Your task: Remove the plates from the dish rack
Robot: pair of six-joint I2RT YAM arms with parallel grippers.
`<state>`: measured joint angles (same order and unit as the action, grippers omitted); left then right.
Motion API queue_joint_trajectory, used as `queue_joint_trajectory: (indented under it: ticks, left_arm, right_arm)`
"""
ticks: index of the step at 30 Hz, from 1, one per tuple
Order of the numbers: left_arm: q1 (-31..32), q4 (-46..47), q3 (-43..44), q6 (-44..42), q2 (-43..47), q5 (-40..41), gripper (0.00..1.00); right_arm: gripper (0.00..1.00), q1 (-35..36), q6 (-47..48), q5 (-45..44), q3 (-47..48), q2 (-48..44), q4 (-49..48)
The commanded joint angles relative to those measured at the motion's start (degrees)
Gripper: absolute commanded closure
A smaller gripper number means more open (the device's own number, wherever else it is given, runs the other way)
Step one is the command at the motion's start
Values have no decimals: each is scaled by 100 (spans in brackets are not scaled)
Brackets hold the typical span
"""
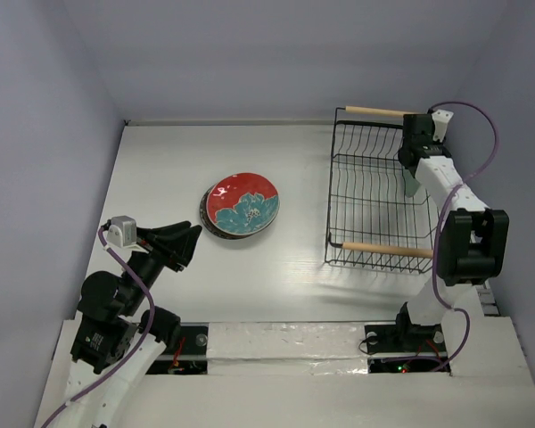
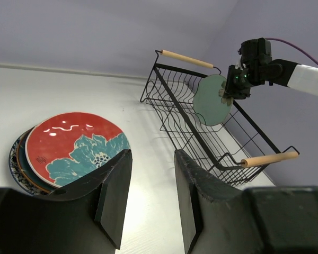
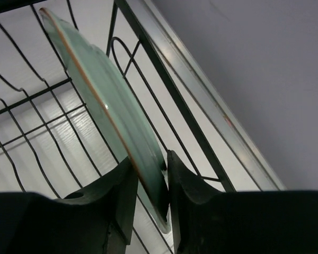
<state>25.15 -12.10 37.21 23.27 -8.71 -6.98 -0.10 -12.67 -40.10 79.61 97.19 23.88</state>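
Right pincer [image 3: 150, 172] is clamping onto the rim of the pale green plate [image 3: 95, 100], one finger on each face, so I'm calling that a solid grip. Plate is standing on edge and leaning a bit, inside the dish rack [image 1: 332, 192] near its far right corner. Can't tell if its bottom edge is sitting on the wires or not.

Looks like the last one in there, since the red-and-teal plate [image 1: 243, 205] is lying on top of a stack out on the table [image 1: 160, 160], left of the rack. So I'm guessing I'm pulling this one out. Next it's going to need lifting straight up clear of the top rail, then swinging left toward the stack.

Right arm is reaching along the rack's right side, elbow hunching up by the near wooden handle [image 1: 383, 250]. Left pincer [image 2: 152, 159] is hovering low with its jaws spread apart, holding nothing and pointing at the stack.
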Motion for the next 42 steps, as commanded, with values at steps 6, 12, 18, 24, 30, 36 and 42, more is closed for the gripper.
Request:
queue_joint_trajectory:
  ticks: [6, 12, 18, 24, 30, 36, 42]
  left_arm:
    - [43, 155, 146, 2, 62, 65, 65]
    - [43, 155, 146, 11, 27, 92, 65]
    - [43, 146, 129, 46, 45, 145, 65]
    - [43, 155, 128, 55, 36, 162, 65]
    - [43, 155, 120, 64, 1, 188, 64]
    - [-168, 199, 102, 73, -34, 145, 62]
    - [-273, 182, 102, 73, -157, 127, 57]
  right_arm:
    - [85, -43, 317, -130, 599, -68, 178]
    - [100, -43, 555, -104, 705, -639, 214]
    - [100, 10, 555, -86, 608, -1411, 135]
    - [100, 194, 256, 405, 652, -2141, 214]
    - [100, 633, -490, 2258, 494, -2907, -93]
    - [100, 1669, -1738, 4413, -16, -2760, -1366]
    - [100, 2671, -2354, 5310, 195, -1661, -2202]
